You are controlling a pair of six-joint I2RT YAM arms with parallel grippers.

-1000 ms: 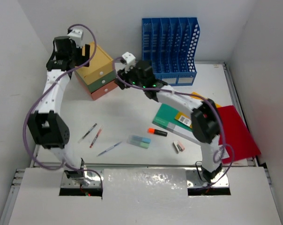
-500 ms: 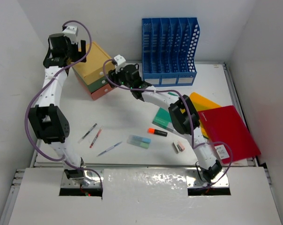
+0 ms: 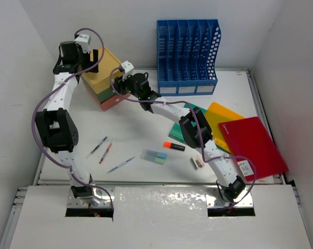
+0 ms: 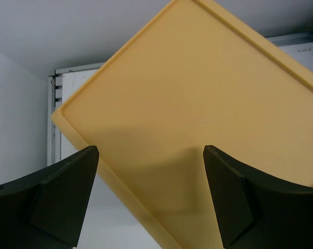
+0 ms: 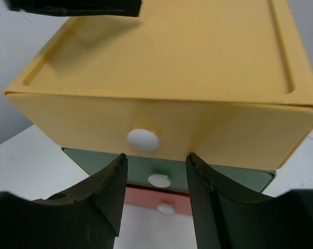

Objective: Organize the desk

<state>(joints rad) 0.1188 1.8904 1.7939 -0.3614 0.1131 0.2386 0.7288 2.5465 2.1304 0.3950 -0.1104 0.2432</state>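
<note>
Desk (image 3: 141, 122): white flat top with metal rails, filling the middle of the overhead view between white walls. Nearest, lower left: three pens (image 3: 105, 151) lying loose, apart from one another. Lower centre: a pale blue-green block (image 3: 153, 156) just right of them, then an orange-capped black marker (image 3: 174, 146) and a small item (image 3: 198, 163), too small to identify, perhaps an eraser. Middle right: a green book (image 3: 177, 132), partly under the right arm, and a yellow folder (image 3: 221, 116) with a red folder (image 3: 255, 145) overlapping it, the red one reaching the right rail. Far, upper left: a drawer box (image 3: 109, 70), yellow over green over orange, set at an angle. Far, upper centre: a blue file rack (image 3: 187, 52) against the back wall. Right gripper (image 5: 156, 155): fingers parted, facing the drawer fronts. The green drawer's white knob (image 5: 159, 180) shows in the gap and the yellow drawer's knob (image 5: 143, 139) sits just above the tips; nothing pinched. Left gripper (image 4: 150, 150): fingers spread wide over the box's yellow top, holding nothing.
</note>
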